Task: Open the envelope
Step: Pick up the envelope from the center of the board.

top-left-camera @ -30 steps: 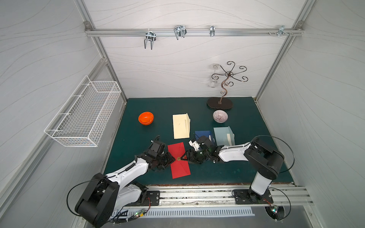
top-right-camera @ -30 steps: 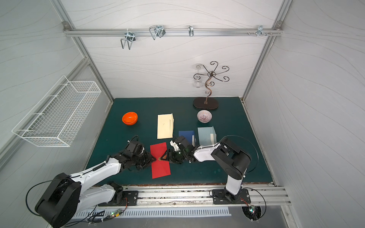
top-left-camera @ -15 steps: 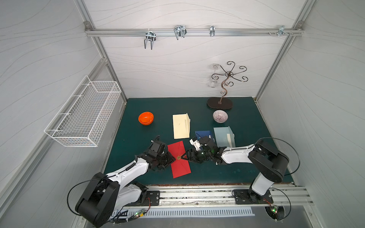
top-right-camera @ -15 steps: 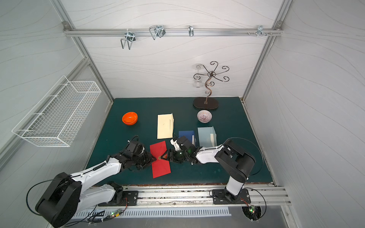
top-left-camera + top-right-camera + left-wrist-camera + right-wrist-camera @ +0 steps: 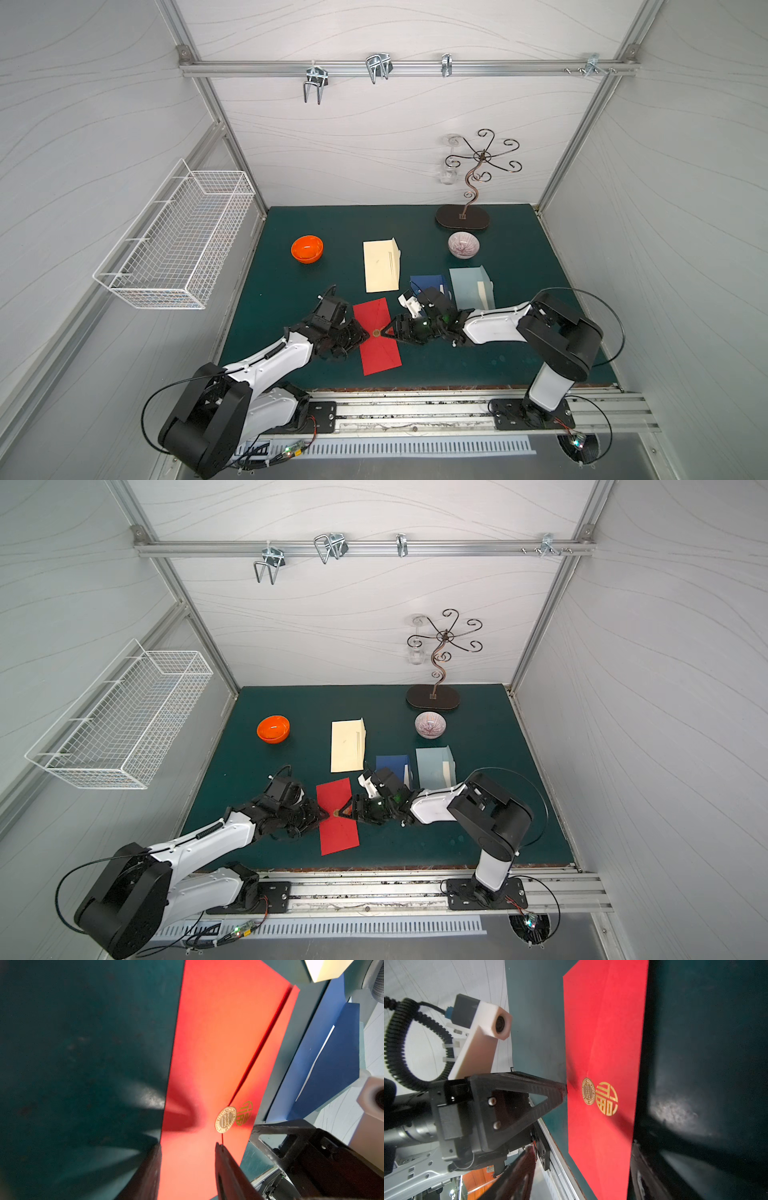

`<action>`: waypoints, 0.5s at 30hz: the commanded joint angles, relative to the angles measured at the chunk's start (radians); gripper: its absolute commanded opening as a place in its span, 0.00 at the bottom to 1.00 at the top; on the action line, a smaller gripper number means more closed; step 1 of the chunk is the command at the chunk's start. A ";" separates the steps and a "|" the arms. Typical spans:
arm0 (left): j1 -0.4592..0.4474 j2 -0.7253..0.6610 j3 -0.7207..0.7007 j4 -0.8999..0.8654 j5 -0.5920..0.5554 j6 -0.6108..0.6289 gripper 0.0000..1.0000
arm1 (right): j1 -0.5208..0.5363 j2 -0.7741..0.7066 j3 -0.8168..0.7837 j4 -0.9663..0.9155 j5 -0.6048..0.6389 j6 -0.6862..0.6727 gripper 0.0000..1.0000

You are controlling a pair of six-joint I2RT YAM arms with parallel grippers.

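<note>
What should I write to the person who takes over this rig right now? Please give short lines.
Left gripper: open, tips at one long edge of the red envelope, holding nothing.
Right gripper: open, low at the opposite long edge, holding nothing.
Things: the red envelope lies flat on the green mat, front centre, between the two grippers.
Done: both arms are in place at the envelope.
Left: the flap is shut under the gold seal; free it and lift it.

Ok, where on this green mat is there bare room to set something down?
Free: the back strip between orange bowl and stand base; the right strip between pale blue envelope and wall. Crowded: the middle, where left gripper and right gripper meet at the red envelope.
</note>
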 commanded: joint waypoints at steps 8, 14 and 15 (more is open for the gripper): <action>-0.004 0.013 -0.004 0.075 0.070 -0.018 0.45 | 0.000 -0.010 -0.002 0.102 -0.053 0.030 0.74; -0.004 -0.001 -0.007 0.090 0.083 -0.020 0.45 | 0.001 0.015 0.010 0.113 -0.084 0.031 0.72; -0.004 -0.003 -0.006 0.090 0.082 -0.020 0.45 | 0.001 0.016 0.010 0.112 -0.087 0.030 0.72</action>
